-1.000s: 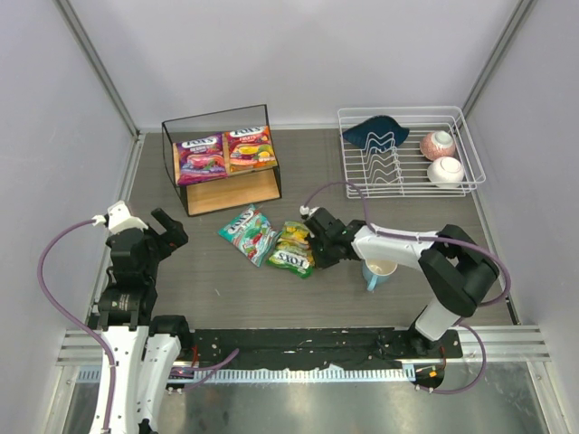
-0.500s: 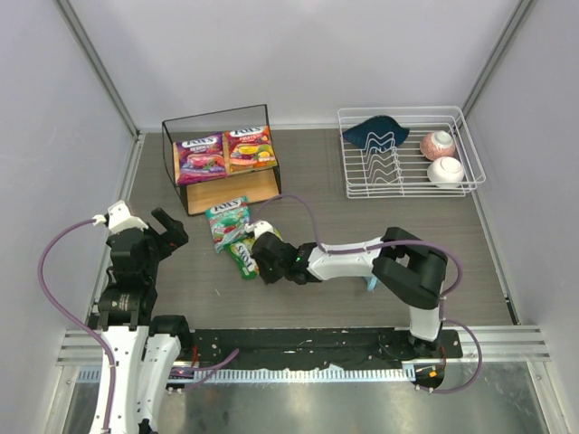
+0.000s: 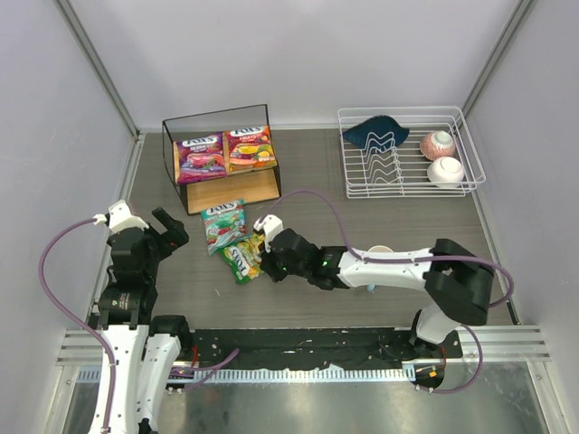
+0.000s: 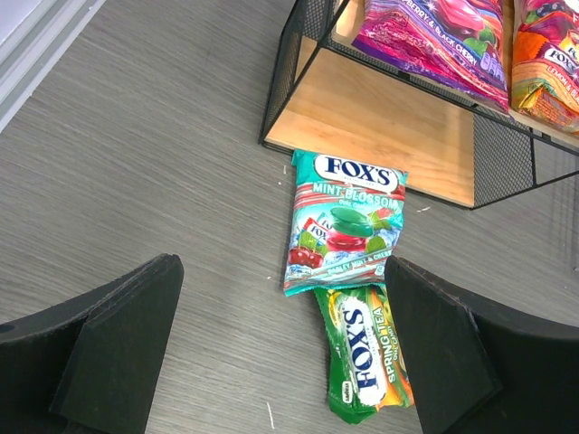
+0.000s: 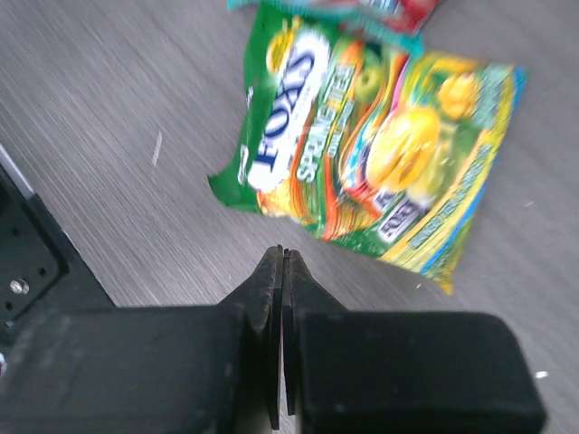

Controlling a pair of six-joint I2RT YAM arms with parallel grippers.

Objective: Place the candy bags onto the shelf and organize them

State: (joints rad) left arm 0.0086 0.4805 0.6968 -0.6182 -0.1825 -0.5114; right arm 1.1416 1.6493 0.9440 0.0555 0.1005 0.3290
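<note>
Wooden shelf (image 3: 232, 192), four candy bags (image 3: 201, 155)

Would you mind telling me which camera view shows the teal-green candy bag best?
The left wrist view: the teal-green candy bag lies face up there, whole and sharp, with its logo readable. The top external view shows it whole but small; the right wrist view catches only a blurred sliver at the frame's top.

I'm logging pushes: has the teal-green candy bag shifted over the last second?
Yes. The teal-green bag has slid left and slightly back, ending just in front of the lower board of the shelf.
</note>
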